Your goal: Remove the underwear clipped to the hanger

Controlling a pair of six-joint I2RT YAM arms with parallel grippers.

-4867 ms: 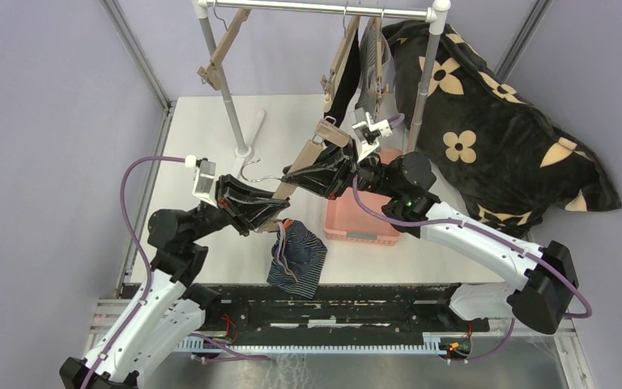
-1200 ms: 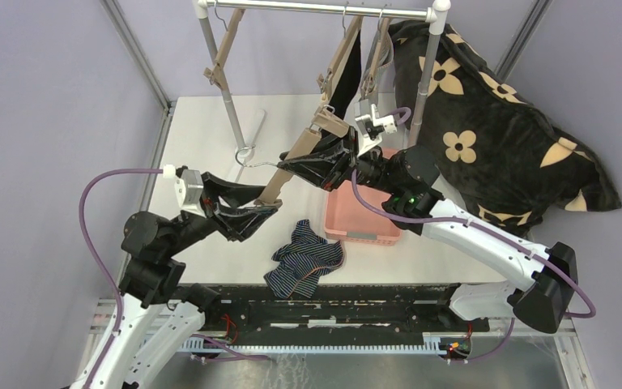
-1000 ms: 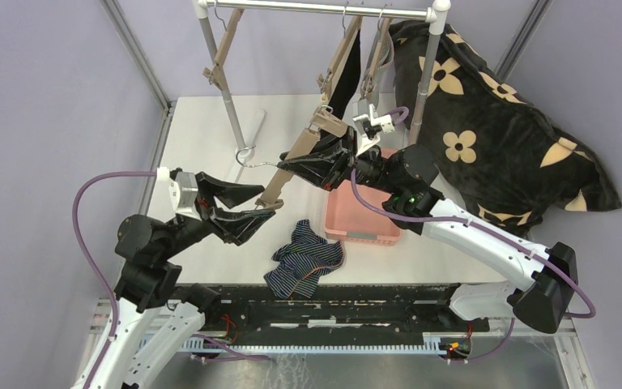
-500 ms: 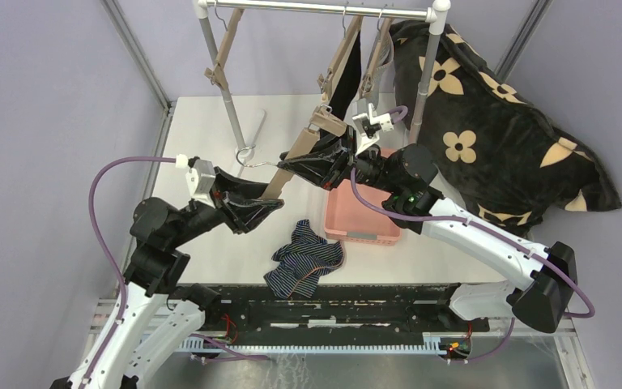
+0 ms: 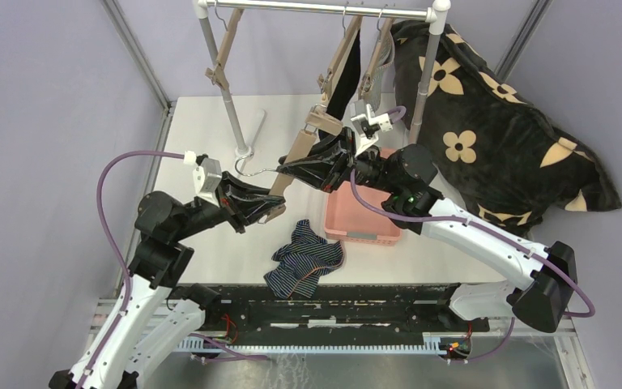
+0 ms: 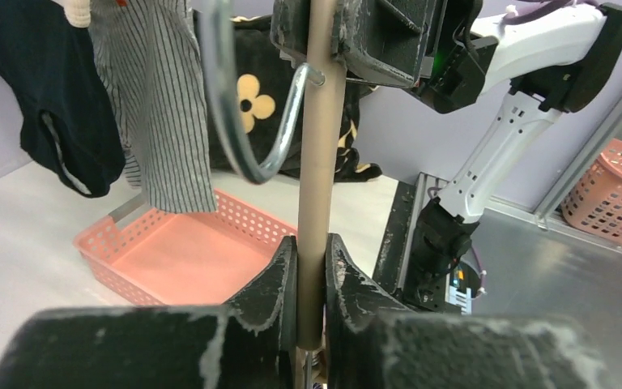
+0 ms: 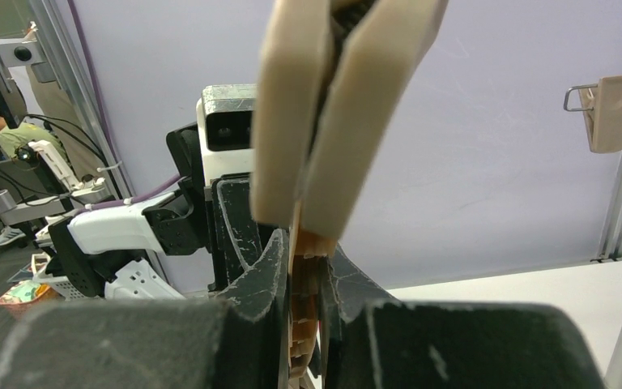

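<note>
A beige wooden clip hanger (image 5: pixel 296 158) slants over the table, with nothing clipped to it. My left gripper (image 5: pixel 273 209) is shut on its lower end, seen as a bar (image 6: pixel 317 162) between the jaws (image 6: pixel 312 243). My right gripper (image 5: pixel 289 169) is shut on it higher up, just below a clip (image 7: pixel 340 97) in the right wrist view (image 7: pixel 304 243). Its metal hook (image 5: pixel 247 170) points left. The navy striped underwear (image 5: pixel 306 259) lies crumpled on the table. The black pair (image 5: pixel 347 77) and the grey-and-white striped pair (image 5: pixel 381 63) hang clipped on the rail.
A pink basket (image 5: pixel 360 217) sits under the right arm, right of the navy pair. The rack's posts (image 5: pixel 227 97) (image 5: pixel 419 89) stand at the back, with an empty hanger (image 5: pixel 223 53) on the left. A big black flower-print cushion (image 5: pixel 486 121) fills the back right.
The navy pair, earlier hanging from the hanger, dropped to the table. My left gripper, open a second ago, moved in and shut on the hanger's lower end. The right gripper kept its hold.
</note>
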